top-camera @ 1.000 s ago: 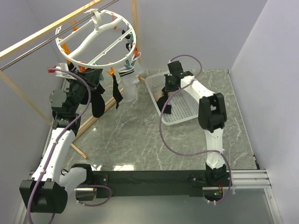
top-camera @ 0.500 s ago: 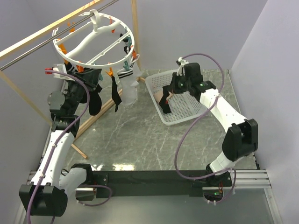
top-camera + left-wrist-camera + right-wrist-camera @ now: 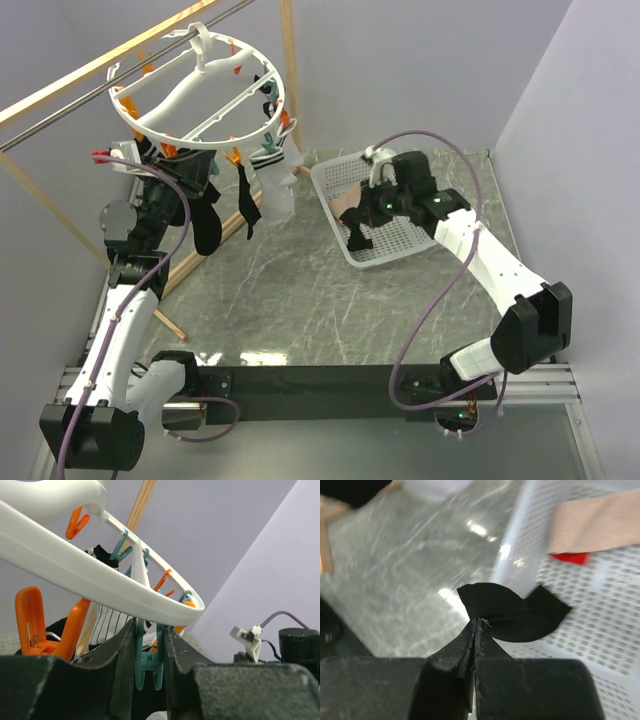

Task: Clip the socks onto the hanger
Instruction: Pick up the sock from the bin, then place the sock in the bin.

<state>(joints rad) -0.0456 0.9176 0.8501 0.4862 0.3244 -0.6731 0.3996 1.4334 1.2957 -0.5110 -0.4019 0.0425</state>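
Observation:
The white ring hanger (image 3: 200, 95) hangs from a rail at the back left, with black socks (image 3: 209, 226) clipped below its near rim. My left gripper (image 3: 192, 168) sits under that rim. In the left wrist view it (image 3: 149, 647) is shut on a teal clip (image 3: 148, 661) hanging from the ring (image 3: 75, 572), and an orange clip (image 3: 36, 625) hangs to the left. My right gripper (image 3: 368, 212) is shut on one black sock (image 3: 357, 236) that dangles over the near left rim of the basket. The right wrist view shows its jaws (image 3: 476, 624) pinching the sock's edge (image 3: 512, 612).
A white mesh basket (image 3: 405, 245) stands at the back right; a tan strip (image 3: 595, 520) with a red tag (image 3: 568, 558) lies in it. A wooden frame (image 3: 215, 240) and a metal rail (image 3: 60, 120) run along the left. A white item (image 3: 277, 190) hangs below the hanger.
My right arm has swung its elbow out to the right and carried the black sock slightly toward the basket's near rim. The left gripper has stayed on the clip; the hanger shifted a little left.

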